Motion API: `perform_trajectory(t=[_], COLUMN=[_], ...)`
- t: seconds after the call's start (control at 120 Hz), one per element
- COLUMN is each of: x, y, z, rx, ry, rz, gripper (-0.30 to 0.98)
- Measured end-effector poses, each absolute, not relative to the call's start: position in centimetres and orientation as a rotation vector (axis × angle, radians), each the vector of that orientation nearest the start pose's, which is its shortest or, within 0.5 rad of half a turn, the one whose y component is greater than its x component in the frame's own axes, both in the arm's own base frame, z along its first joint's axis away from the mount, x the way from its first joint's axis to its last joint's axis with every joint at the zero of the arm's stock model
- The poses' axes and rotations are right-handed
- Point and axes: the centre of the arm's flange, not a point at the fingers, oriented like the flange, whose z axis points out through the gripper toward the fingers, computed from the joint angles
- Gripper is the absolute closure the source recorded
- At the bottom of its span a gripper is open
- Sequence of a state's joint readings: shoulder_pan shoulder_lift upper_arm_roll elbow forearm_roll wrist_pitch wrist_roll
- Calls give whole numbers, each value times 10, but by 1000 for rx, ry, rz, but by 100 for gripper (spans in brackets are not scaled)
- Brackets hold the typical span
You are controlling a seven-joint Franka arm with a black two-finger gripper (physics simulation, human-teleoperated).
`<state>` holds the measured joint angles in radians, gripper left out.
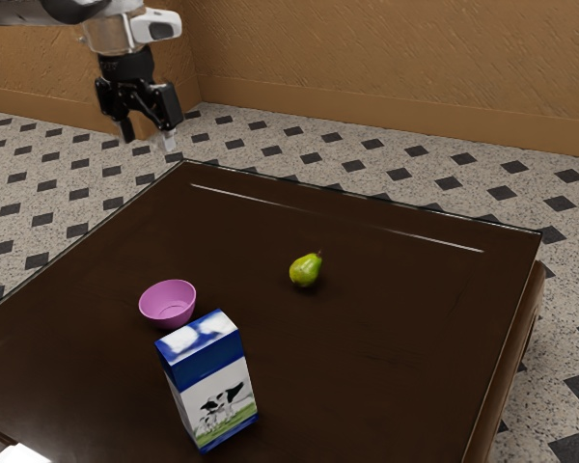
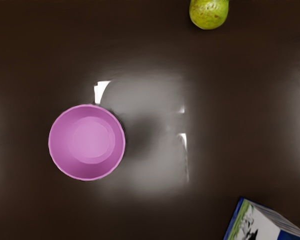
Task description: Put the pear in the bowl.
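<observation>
The fingers (image 1: 147,141) hung open above the worktop (image 1: 386,338), where the pear (image 1: 305,271) lay apart from the bowl (image 1: 168,304) and carton (image 1: 209,381).

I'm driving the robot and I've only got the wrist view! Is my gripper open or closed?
Observer: Your gripper is open. From the side I see its fingers apart, with nothing between them.
Operator: Yay! Is it low enough to grab the pear?
Observer: No, the exterior view has it hanging high up, well above the table.
Operator: Okay. Did the milk box fall over? I just see a corner of it.
Observer: No, it stands upright on the table, with its white and blue top facing up.
</observation>
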<state>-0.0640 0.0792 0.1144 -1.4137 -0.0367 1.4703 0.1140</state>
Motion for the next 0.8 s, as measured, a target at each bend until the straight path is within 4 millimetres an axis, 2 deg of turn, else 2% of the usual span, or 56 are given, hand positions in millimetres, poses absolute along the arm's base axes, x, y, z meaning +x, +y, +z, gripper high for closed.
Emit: perform_trajectory(t=[0.05, 0.125, 0.175, 0.3, 0.367, 0.433, 0.55, 0.683, 0.8], x=[571, 574, 579, 607, 622, 635, 653, 668, 684], y=[21, 31, 28, -11, -31, -49, -73, -111, -126], z=[639, 627, 603, 516, 480, 452, 417, 382, 360], rx=[-3164, -3162, -3161, -3149, -3140, -3138, -3149, -3151, -3153], ry=[103, 68, 69, 153, 193, 225, 239, 247, 221], rz=[31, 36, 82, 185, 195, 181, 114, 33, -102], gripper=[2, 2, 2, 2, 2, 2, 2, 2, 2])
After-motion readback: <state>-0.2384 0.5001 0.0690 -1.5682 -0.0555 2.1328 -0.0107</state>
